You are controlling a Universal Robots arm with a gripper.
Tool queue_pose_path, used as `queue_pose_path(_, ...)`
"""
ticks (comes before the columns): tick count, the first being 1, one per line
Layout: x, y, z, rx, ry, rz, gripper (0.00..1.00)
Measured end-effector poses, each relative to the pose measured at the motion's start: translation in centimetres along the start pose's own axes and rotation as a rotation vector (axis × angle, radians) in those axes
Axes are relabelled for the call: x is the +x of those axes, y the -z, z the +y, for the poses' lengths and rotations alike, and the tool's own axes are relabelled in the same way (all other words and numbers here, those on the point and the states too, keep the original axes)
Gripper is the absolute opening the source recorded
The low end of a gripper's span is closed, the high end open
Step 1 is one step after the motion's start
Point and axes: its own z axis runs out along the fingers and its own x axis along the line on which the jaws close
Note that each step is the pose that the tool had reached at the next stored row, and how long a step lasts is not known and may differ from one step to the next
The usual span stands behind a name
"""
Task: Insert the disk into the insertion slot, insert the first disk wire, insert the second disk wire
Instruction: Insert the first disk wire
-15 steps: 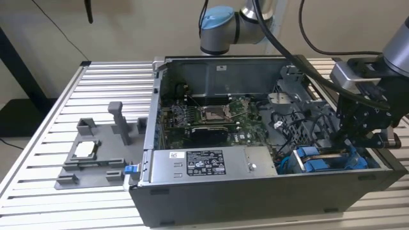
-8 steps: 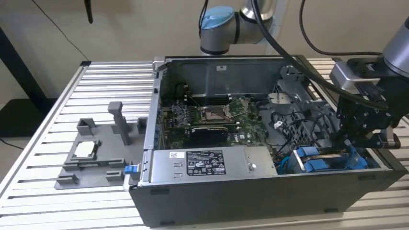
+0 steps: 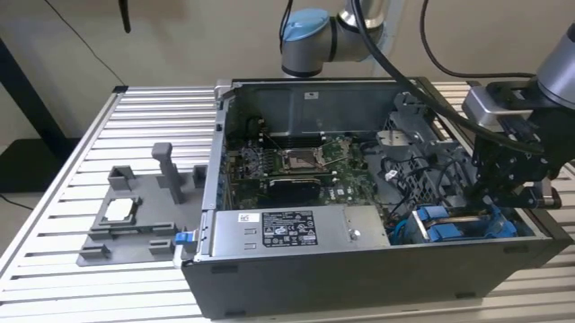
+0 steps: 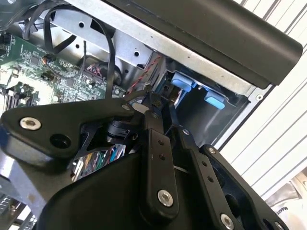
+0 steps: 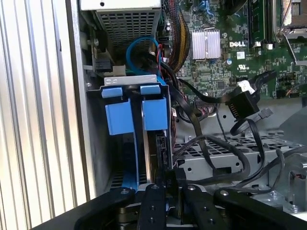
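Two questions from the desk: what is the pincer doing, and where is the disk?

Me: In the first wrist view I have the pincer (image 5: 169, 181) drawn narrow, tips almost together, right at one end of the disk (image 5: 154, 117). I can't tell whether it pinches the disk's thin edge or only rests against it. The disk sits down inside the slot (image 5: 127, 80), its blue frame between the grey metal walls.

Desk: Which way does it lie?

Me: On edge, thin side up. Its long axis runs along the nearest wall of the case (image 3: 359, 282) in the exterior view. The end with the blue tabs points at the power box (image 3: 287, 232), the other end at the case corner on the exterior view's right. I judge that is why the arm stands over that corner: from there it can bear along the disk's length, the way the slot guides it.

Desk: And the wires?

Me: Just beyond the slot a loose black wire (image 5: 240, 103) with a plug lies over the green board (image 5: 216, 67), its plug joined to nothing that I can see. My guess is that the disk is home or nearly so, and the wires are not yet in. Farther off, the case rests on the slatted surface (image 3: 161, 121), with a grey holder (image 3: 126, 225) standing well apart on the exterior view's left.
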Motion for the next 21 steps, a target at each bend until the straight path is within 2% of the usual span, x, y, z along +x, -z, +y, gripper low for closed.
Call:
queue_pose_path(8,-0.04,-0.16,0.02,-0.0005,0.018,0.0002,0.19)
queue_pose_path(11,-0.03,-0.36,0.02,-0.0007,0.02,-0.0009,0.19)
queue_pose_path(16,-0.03,-0.36,0.01,0.001,0.02,-0.0002,0.19)
queue_pose_path(19,0.01,-0.74,0.01,0.0012,0.02,0.0011,0.19)
queue_pose_path(21,0.02,-0.89,0.02,0.0009,0.02,-0.0001,0.19)
